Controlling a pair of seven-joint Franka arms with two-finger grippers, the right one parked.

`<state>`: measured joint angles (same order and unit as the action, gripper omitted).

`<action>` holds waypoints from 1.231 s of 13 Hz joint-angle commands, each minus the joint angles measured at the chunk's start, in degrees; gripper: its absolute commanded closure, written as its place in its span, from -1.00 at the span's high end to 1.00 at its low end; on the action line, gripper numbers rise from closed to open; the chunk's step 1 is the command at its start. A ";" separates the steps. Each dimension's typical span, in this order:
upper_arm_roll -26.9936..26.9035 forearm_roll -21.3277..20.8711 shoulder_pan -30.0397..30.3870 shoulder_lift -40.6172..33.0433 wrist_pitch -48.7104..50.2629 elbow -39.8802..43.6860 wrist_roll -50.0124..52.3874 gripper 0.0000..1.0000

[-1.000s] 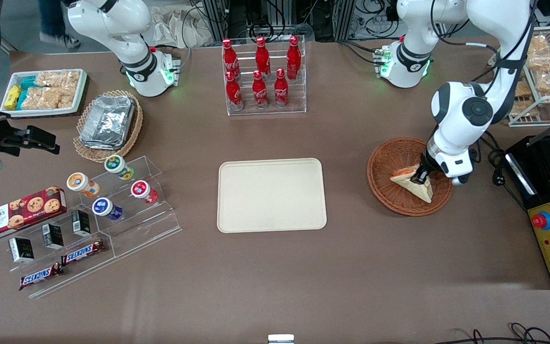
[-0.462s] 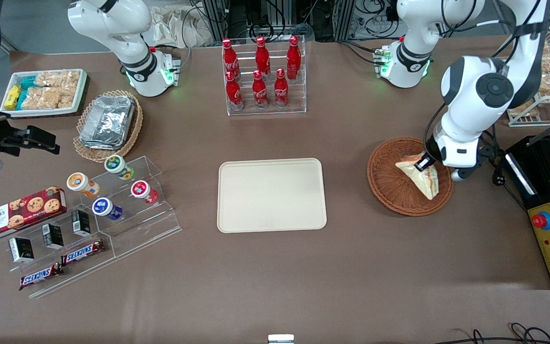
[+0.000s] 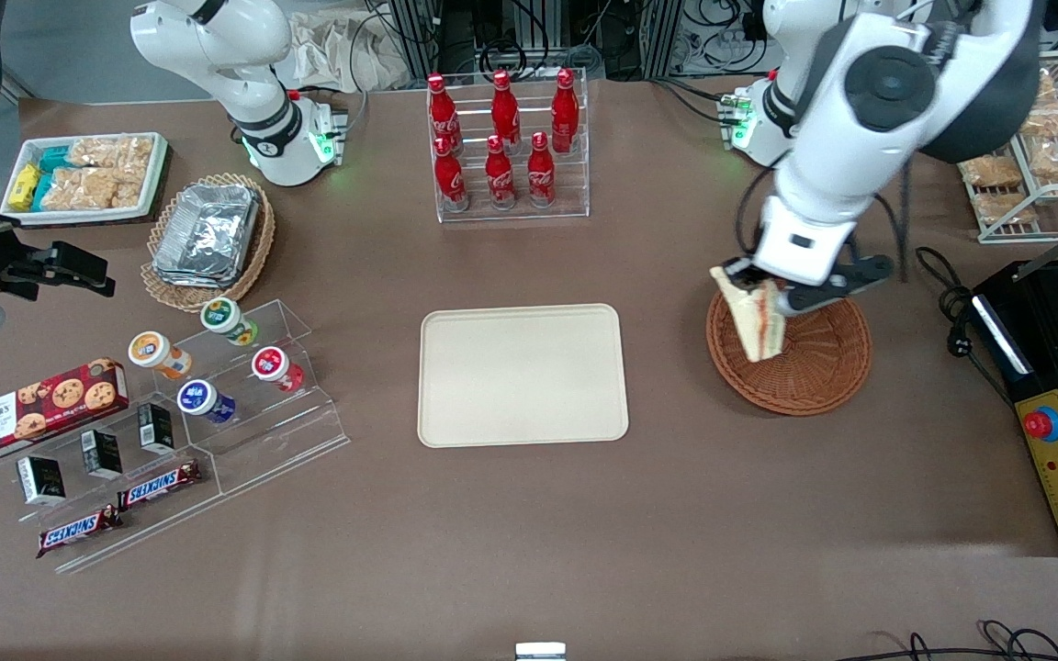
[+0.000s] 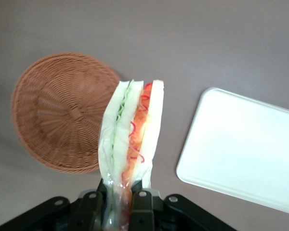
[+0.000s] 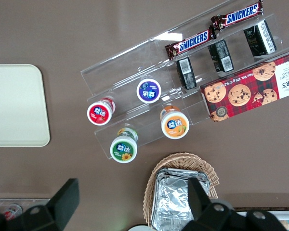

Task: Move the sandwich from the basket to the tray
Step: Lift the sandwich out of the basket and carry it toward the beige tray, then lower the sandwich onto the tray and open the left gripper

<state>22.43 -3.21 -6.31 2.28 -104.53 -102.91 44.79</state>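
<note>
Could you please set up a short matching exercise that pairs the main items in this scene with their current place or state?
Items:
1. sandwich
2. basket
3. tray
4. gripper

States:
A. lies flat on the table with nothing on it
B. shut on the wrapped food, raised above the wicker rim
C. hangs in the air, clamped at one end
D. rests on the table toward the working arm's end, with nothing in it

Pairs: 1-C, 2-D, 3-A, 4-B
</note>
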 commanded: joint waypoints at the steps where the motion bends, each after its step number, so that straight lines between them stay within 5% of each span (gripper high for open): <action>1: 3.40 -5.31 -3.60 9.30 1.35 7.01 1.87 -1.00; 9: 3.23 -12.68 -11.97 29.34 -17.71 8.15 5.40 -1.00; 16: 2.97 -16.92 -11.88 36.12 -18.86 10.89 5.75 -1.00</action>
<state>25.54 -18.67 -17.68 36.63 -123.65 -93.89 49.33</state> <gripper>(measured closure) 0.797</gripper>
